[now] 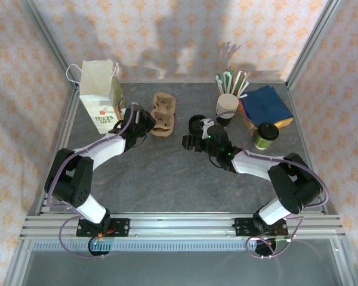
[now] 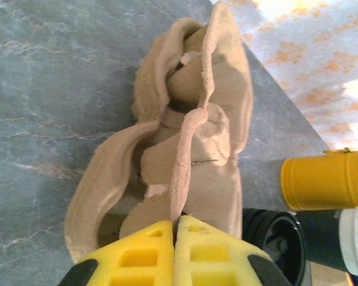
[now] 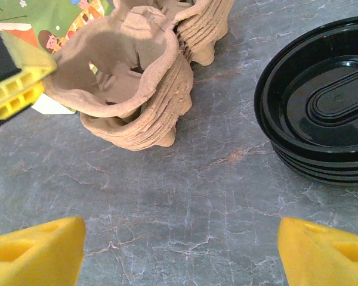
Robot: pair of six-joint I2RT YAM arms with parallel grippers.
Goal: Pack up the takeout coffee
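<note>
The left tool pinches shut on the outer left rim of the brown pulp carrier, a thin upright wall that closed pads can bite, apparently to lift one tray off the nested pile. The right tool, spread wide and holding nothing, hovers over the table just right of the carrier, beside the stacked black lids. The takeout coffee stands lidded and ungrasped, well to the carrier's right; the paper bag stands upright at its left.

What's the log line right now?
left pincer: shut on cup carrier | right pincer: open over table beside black lids | bag: upright
</note>
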